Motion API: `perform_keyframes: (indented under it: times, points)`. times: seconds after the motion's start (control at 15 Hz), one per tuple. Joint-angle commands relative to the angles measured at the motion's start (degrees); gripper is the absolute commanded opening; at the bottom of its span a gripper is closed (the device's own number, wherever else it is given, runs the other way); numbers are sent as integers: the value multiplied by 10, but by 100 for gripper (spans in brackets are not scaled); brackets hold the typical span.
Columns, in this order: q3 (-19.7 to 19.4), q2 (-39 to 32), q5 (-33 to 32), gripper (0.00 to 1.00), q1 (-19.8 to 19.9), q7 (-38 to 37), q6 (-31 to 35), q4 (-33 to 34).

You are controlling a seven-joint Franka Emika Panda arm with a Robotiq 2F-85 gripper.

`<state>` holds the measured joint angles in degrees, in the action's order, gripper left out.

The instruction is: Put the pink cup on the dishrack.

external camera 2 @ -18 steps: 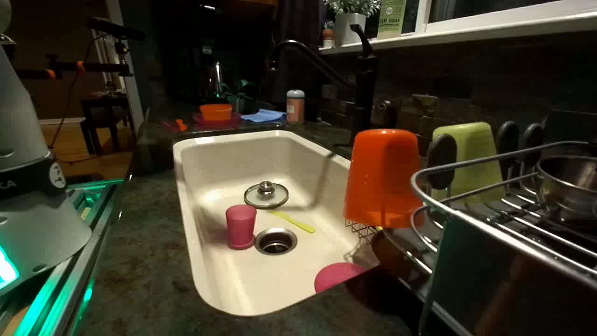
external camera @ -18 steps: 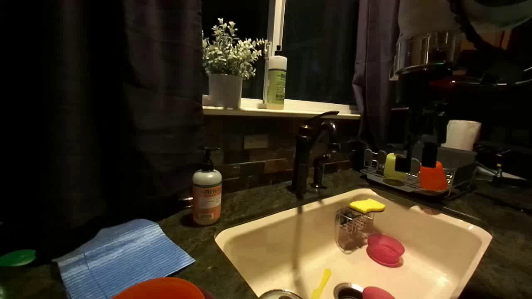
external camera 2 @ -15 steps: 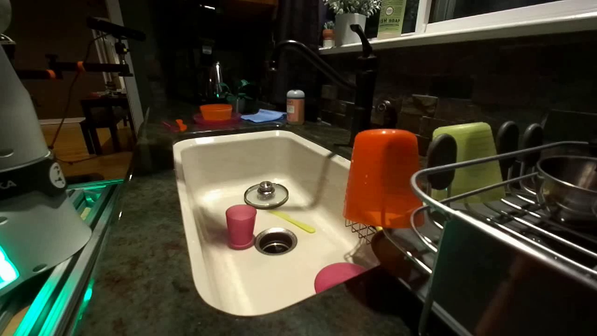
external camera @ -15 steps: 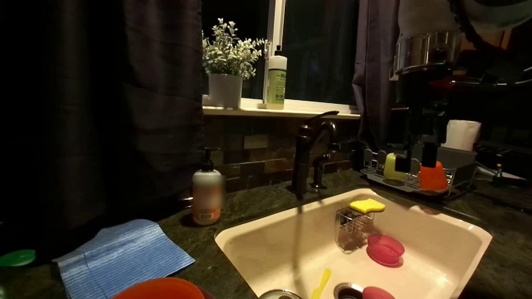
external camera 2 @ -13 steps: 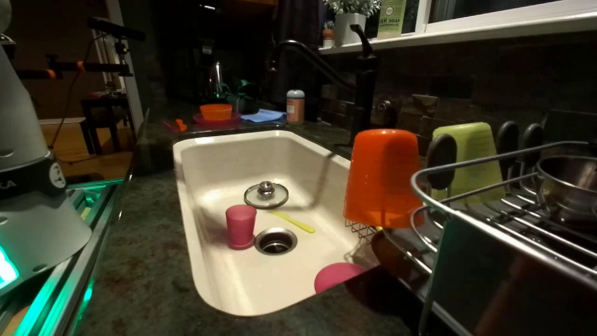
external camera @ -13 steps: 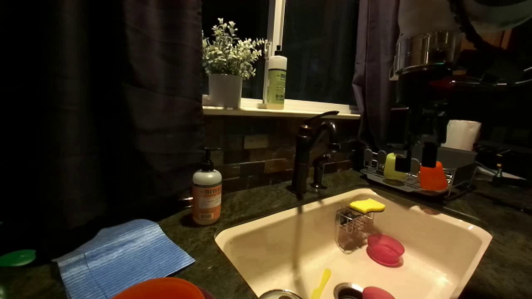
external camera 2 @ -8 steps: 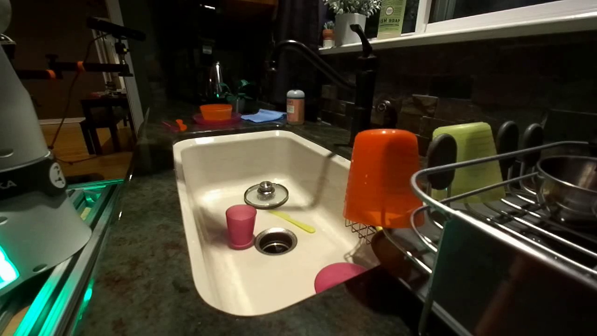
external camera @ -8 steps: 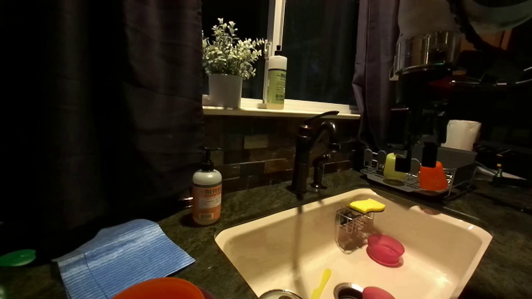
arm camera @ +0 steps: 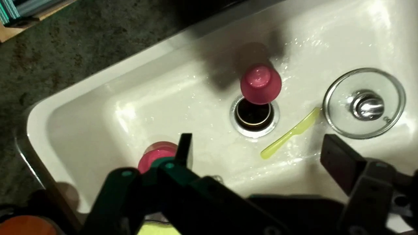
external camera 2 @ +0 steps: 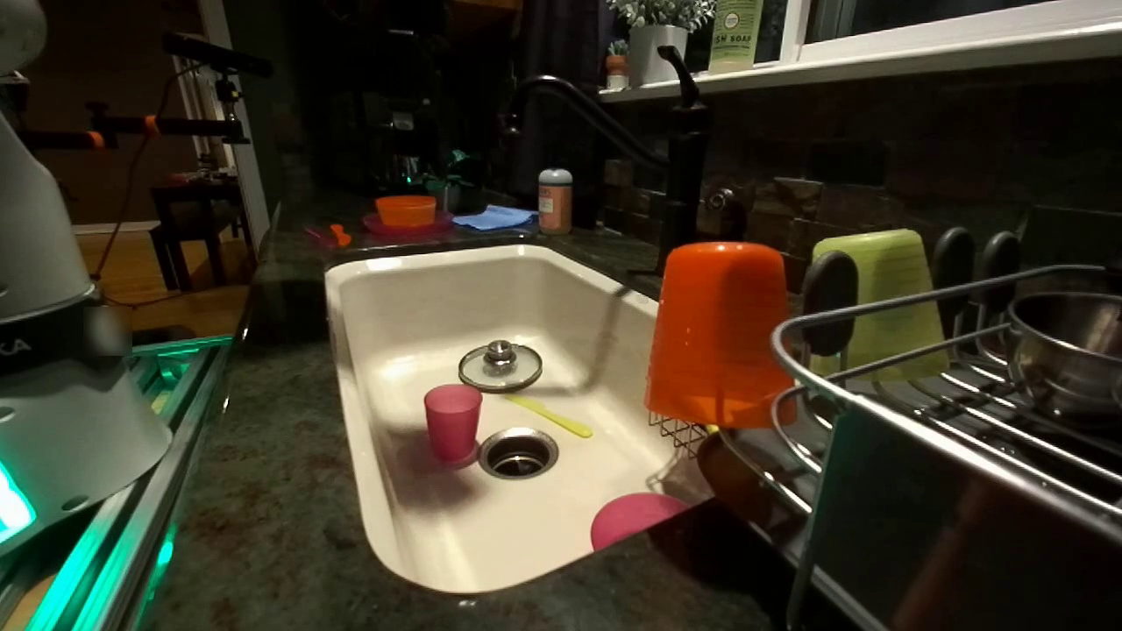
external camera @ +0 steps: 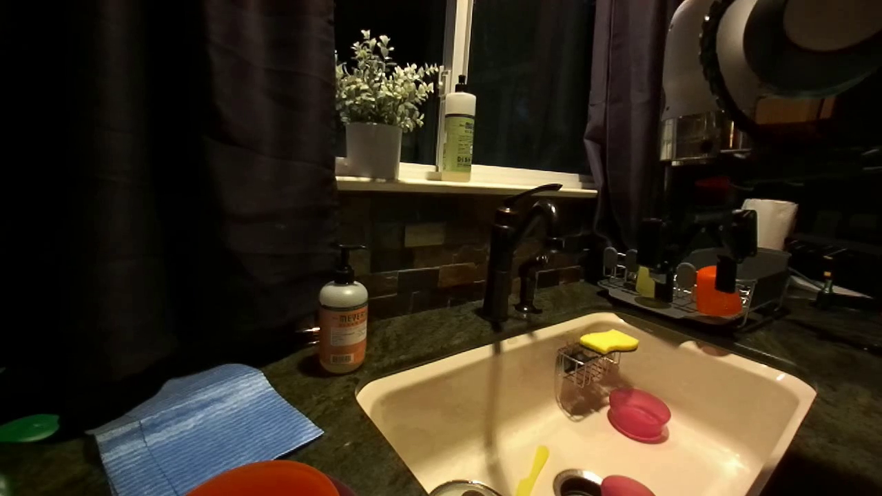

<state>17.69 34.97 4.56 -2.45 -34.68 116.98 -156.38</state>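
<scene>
The pink cup (external camera 2: 453, 425) stands upright in the cream sink, beside the drain. In the wrist view, the pink cup (arm camera: 260, 84) is seen from above, past my fingertips. Only its top shows at the bottom edge of an exterior view (external camera: 626, 486). My gripper (external camera: 694, 281) is open and hangs above the sink. In the wrist view, my gripper (arm camera: 261, 153) has its fingers wide apart with nothing between them. The dishrack (external camera 2: 947, 526) stands beside the sink and holds an orange cup, a green cup and a metal pot. It also shows behind my gripper in an exterior view (external camera: 766, 275).
A flatter pink dish (arm camera: 156, 156) lies in the sink beneath my left finger. A glass lid (arm camera: 364, 102) and a yellow-green knife (arm camera: 290, 133) lie near the drain (arm camera: 254, 117). A yellow sponge (external camera: 610, 341) sits on a wire caddy. The dark faucet (external camera 2: 688, 166) rises behind the sink.
My gripper's fingers are still wide open. The arm has tilted and the gripper has come down a little. A darker shadow falls around the pink cup, which has not moved.
</scene>
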Motion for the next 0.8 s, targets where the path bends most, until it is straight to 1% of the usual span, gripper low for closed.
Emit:
perform_keyframes:
  times: [0.0, 0.2, 0.33, 0.73]
  points:
    - [-7, -40, -26, 100, 37, -46, 60, -9]
    - [-40, -83, -13, 100, 54, -38, 114, -16]
    - [-57, -116, -17, 100, 66, -34, 142, -15]
    - [-108, -225, -10, 100, 74, -17, 190, -6]
